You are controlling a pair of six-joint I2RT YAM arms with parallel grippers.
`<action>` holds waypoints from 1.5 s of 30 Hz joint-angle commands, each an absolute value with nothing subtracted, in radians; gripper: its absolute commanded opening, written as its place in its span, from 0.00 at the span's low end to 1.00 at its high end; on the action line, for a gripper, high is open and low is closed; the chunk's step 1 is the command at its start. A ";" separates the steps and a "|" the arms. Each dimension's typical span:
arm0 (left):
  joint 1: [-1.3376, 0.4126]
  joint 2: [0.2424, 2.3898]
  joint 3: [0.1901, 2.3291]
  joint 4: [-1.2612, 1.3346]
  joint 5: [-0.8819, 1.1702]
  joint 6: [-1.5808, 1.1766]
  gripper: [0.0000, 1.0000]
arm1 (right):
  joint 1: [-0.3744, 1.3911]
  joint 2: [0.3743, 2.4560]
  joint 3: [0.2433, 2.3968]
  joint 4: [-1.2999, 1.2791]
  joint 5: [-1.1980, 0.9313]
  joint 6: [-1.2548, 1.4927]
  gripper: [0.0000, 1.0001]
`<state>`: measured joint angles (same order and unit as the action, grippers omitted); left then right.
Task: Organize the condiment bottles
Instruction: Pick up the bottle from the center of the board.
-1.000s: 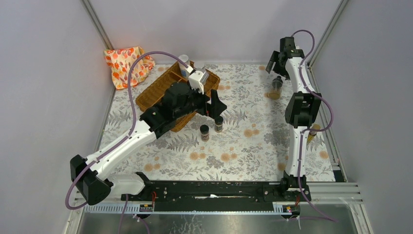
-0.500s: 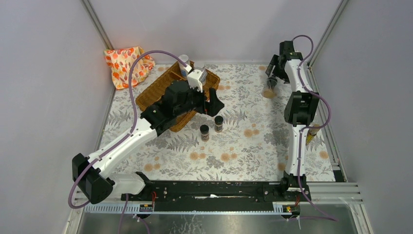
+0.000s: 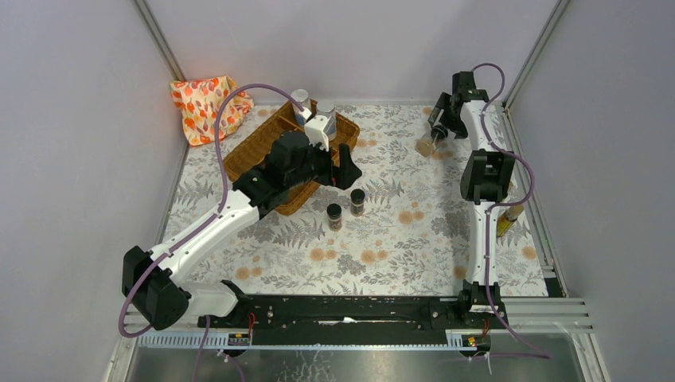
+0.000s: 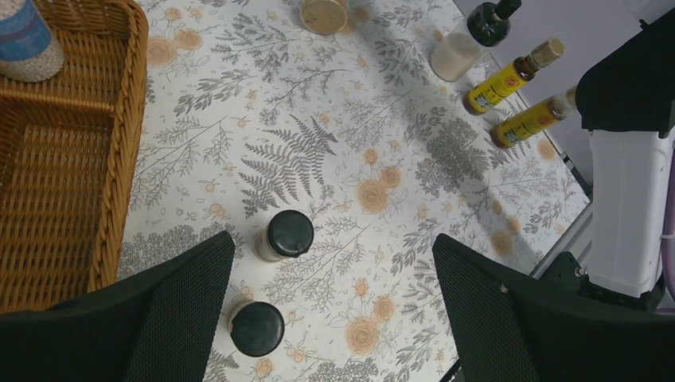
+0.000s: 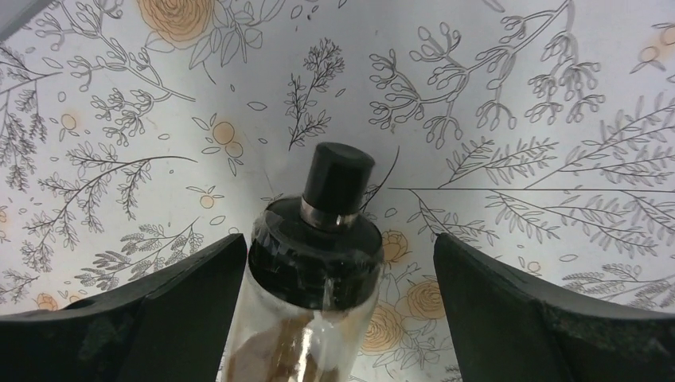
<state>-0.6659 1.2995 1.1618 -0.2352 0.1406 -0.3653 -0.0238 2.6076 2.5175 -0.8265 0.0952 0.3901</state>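
The right gripper (image 5: 338,243) stands spread around a clear bottle (image 5: 314,270) with a black pouring cap and brown contents. One finger lies touching or just beside the glass and a gap shows at the other, so nothing is clamped. The bottle leans between the fingers, cap pointing away from the wrist, over the flowered worktop (image 5: 517,95). I judge this the pick-up step for that bottle. Next, the fingers need to close squarely on the body below the cap before any lift. The left gripper (image 4: 333,243) hangs released above a black-capped jar (image 4: 289,235) and its twin (image 4: 256,328). The wicker tray (image 4: 119,159) sits beside it, with a white-filled jar (image 4: 24,44) inside.
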 commanded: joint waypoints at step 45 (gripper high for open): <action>-0.637 1.269 1.143 -0.258 0.119 -0.429 0.99 | 0.158 2.341 2.287 -0.606 0.243 0.130 0.00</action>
